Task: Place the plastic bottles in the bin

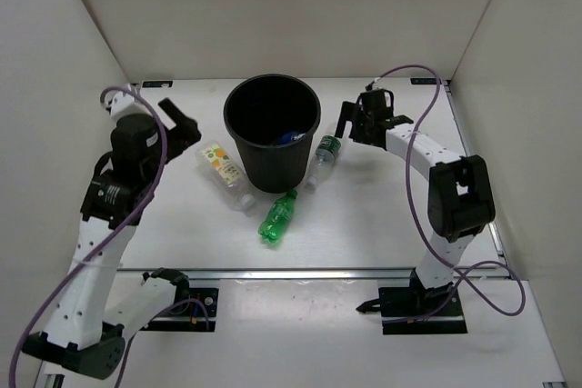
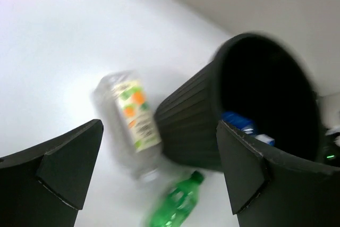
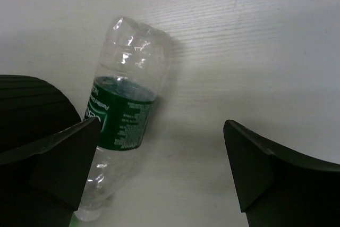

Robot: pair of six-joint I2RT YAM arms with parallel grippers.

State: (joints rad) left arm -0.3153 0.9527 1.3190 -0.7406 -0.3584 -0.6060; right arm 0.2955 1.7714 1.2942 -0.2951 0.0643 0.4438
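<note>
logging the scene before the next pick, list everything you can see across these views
bin: one, black, upright at the middle back of the table
blue-label bottle: one, clear, inside the bin
yellow-orange-label bottle: one, clear, lying left of the bin
green-label bottle: one, clear, lying close by the bin's right side
green bottle: one, translucent green, lying in front of the bin
table: one, white, under everything
cables: two, purple, one along each arm
left end effector: one, black, open, left of the bin
right end effector: one, black, open, above the green-label bottle
</note>
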